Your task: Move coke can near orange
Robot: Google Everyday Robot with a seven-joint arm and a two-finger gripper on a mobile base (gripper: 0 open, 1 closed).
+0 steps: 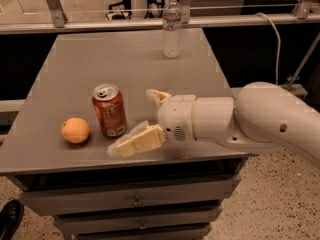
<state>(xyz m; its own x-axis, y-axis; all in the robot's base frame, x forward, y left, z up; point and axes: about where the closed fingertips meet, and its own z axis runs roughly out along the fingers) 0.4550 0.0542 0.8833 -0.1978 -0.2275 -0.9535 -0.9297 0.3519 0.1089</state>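
Note:
The red coke can point(109, 110) stands upright on the grey table point(120, 59), near the front left. The orange point(76, 130) lies just left of the can, a small gap between them. My gripper point(131, 120) is just right of the can, low over the table, open and holding nothing. Its near finger point(135, 141) reaches in front of the can's base and its far finger point(157, 96) sits apart from the can, to its right. The white arm point(250, 121) comes in from the right.
A clear plastic water bottle point(172, 26) stands upright at the table's far edge. Drawers point(135, 201) sit below the table's front edge. A railing and a cable run behind the table. A dark shoe point(9, 219) is on the floor at the bottom left.

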